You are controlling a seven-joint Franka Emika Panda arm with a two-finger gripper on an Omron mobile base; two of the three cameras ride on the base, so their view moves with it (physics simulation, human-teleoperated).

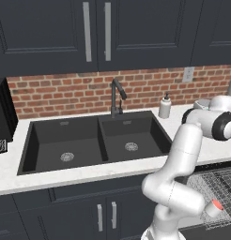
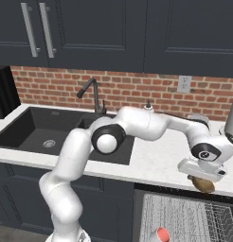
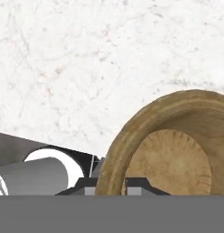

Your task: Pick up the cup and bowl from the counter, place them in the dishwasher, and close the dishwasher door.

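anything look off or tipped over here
The cup lies on its side in the dishwasher rack rather than upright. The bowl hangs tilted in the hand, clamped by its rim. Nothing looks spilled or broken.

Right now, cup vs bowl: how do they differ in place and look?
The cup lies in the dishwasher rack; the bowl hangs over the counter edge, pinched by its rim in the end effector. The cup is pale with a red-orange rim; the bowl is tan-brown all over. Both are small dishes.
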